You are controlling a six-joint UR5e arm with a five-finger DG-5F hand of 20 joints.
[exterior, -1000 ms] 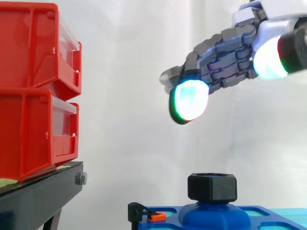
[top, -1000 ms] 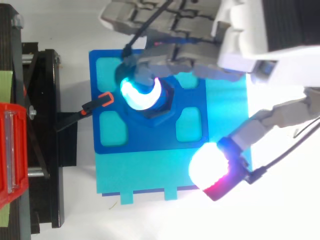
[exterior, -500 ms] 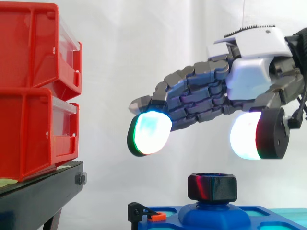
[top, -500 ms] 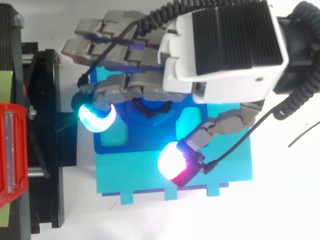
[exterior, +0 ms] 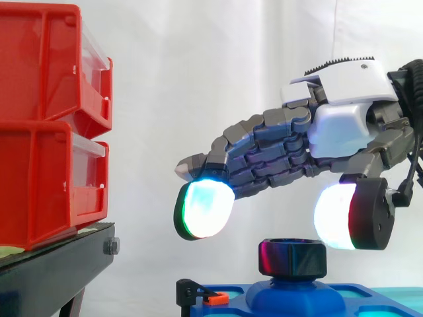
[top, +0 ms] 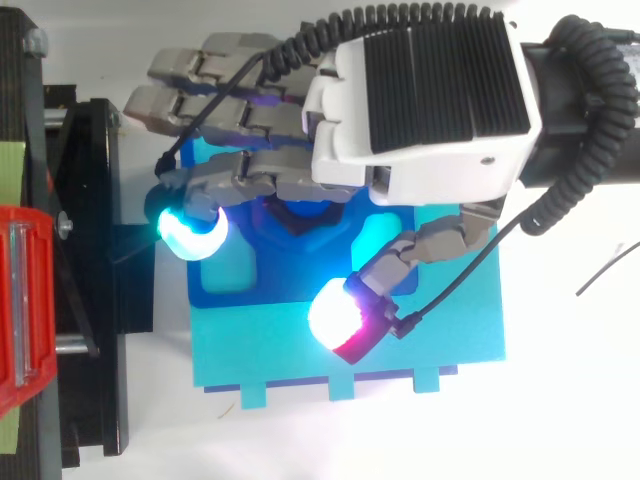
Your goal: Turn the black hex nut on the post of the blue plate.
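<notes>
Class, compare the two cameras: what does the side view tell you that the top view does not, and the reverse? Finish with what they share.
Side view alone: heights. The hand hovers above the black hex nut with a clear gap between them, and the red bins are stacked one on another. Top view alone: layout. The blue plate has cyan recesses and lies on a cyan sheet; the fingers reach across it toward the black stand. Shared: the open hand over the plate, holding nothing.
</notes>
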